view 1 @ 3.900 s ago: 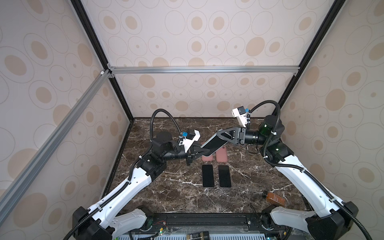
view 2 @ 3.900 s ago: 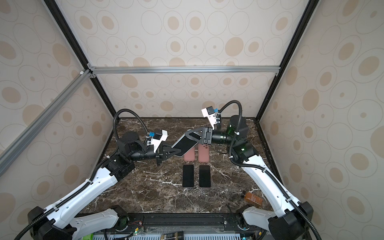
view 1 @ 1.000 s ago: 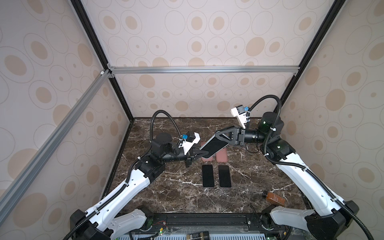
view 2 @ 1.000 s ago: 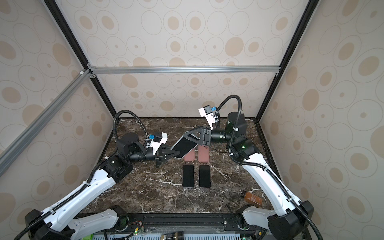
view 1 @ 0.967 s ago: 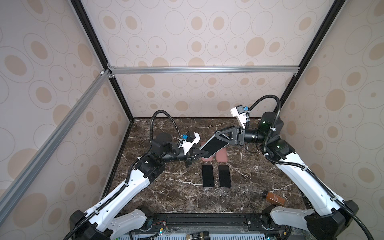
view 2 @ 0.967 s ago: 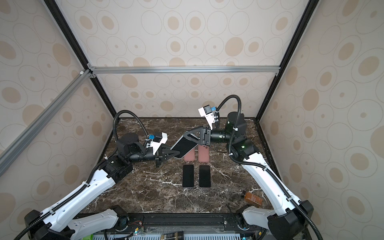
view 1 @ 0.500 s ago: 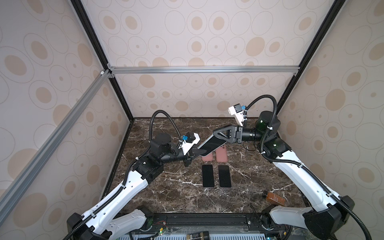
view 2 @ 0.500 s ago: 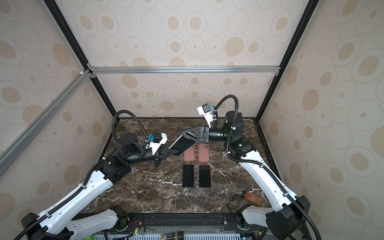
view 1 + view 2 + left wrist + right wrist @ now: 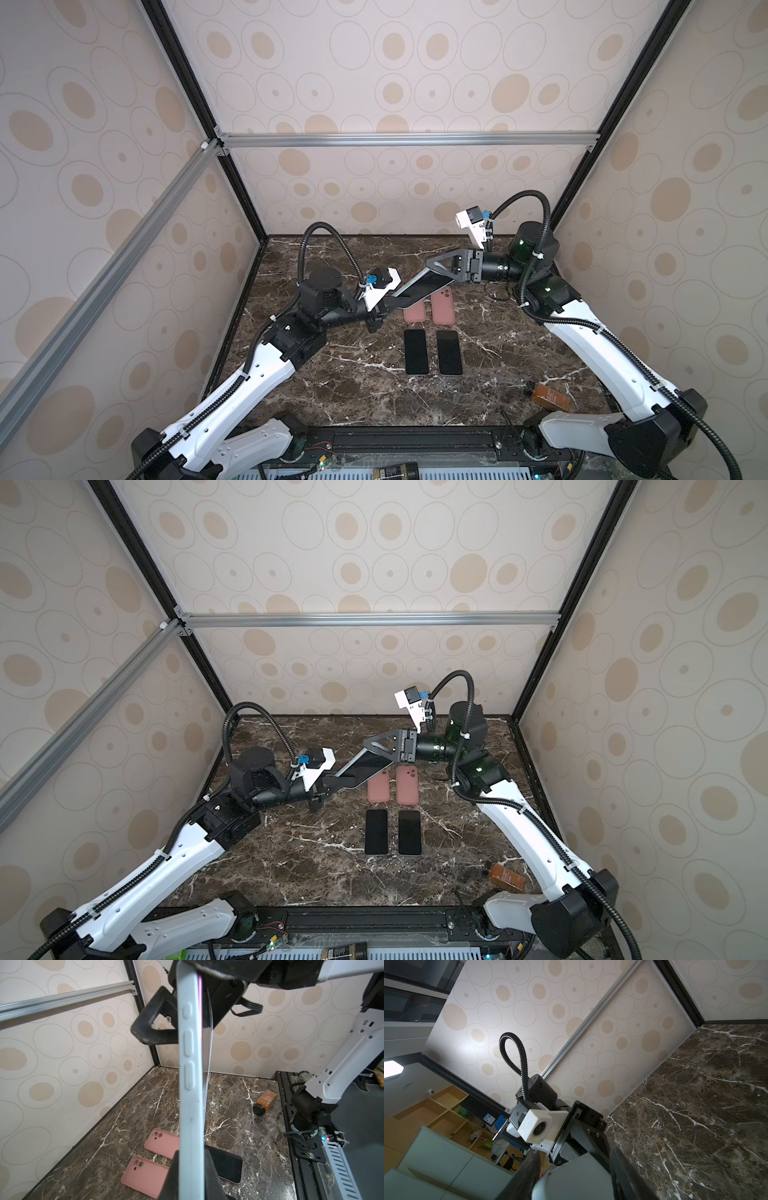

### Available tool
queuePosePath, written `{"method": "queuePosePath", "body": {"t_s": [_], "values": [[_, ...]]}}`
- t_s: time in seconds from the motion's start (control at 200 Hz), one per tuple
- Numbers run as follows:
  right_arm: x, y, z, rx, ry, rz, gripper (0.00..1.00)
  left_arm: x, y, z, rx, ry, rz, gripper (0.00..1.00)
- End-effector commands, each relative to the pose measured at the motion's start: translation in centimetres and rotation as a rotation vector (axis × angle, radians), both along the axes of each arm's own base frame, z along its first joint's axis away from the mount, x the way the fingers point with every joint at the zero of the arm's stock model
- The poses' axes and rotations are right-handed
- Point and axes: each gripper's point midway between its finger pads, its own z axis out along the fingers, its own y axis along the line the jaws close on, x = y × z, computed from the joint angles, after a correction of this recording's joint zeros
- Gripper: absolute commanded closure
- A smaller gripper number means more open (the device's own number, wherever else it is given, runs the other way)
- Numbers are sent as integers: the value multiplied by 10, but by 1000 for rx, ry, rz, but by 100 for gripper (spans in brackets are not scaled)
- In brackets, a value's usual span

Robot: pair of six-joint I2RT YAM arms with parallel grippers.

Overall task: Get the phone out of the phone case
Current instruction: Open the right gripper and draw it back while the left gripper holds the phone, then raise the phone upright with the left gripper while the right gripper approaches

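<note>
Left gripper [image 9: 190, 1154] clamped tight on near end of pale blue silicone phone case [image 9: 189, 1105]. Glossy black-screened phone [image 9: 422, 286] sits inside it, whole thing tilted in mid-air. Right gripper [image 9: 434, 269] straddles far end, can't tell if pinching or loose. Under that span: two pink silicone cases [image 9: 414, 313] [image 9: 442, 309], then two bare black slab phones [image 9: 416, 352] [image 9: 449, 352], flat on dark marble tabletop [image 9: 332, 374]. Way off by right arm's base, amber bottle [image 9: 550, 397] on its side.

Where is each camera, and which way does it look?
Both top views: high in front, looking down on the marble table; left arm, right arm show.
Left wrist: on the left arm, looking along the cased phone at the right gripper; left gripper shows.
Right wrist: on the right arm, facing the left wrist camera; own jaws show.
Shared: both wrist views see that phone.
</note>
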Motion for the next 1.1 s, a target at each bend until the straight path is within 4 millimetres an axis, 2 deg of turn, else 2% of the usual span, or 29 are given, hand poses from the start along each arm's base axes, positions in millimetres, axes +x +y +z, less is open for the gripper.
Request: {"method": "queuePosePath", "body": {"t_s": [0.0,0.205,0.485,0.635,0.745,0.88,1.01,1.07,1.095], "values": [[12,-5,0,5,164,-84,43,28,25,33,15,-211,194,100],[18,-9,3,10,154,-123,42,28,27,30,30,-218,205,100],[19,-24,45,111,14,-193,24,26,29,22,38,-210,207,100],[17,-33,53,119,-82,-243,22,24,29,21,19,-197,204,100],[20,-44,44,63,-168,-341,22,20,28,27,-44,-172,193,100],[23,-56,26,-9,-289,-437,20,15,31,50,-192,-109,190,100],[17,-54,12,-45,-365,-408,19,14,36,72,-359,-18,185,100],[10,-49,8,-52,-395,-361,23,6,31,77,-405,37,119,100],[7,-48,7,-50,-410,-341,25,4,31,85,-442,35,97,100]]}}
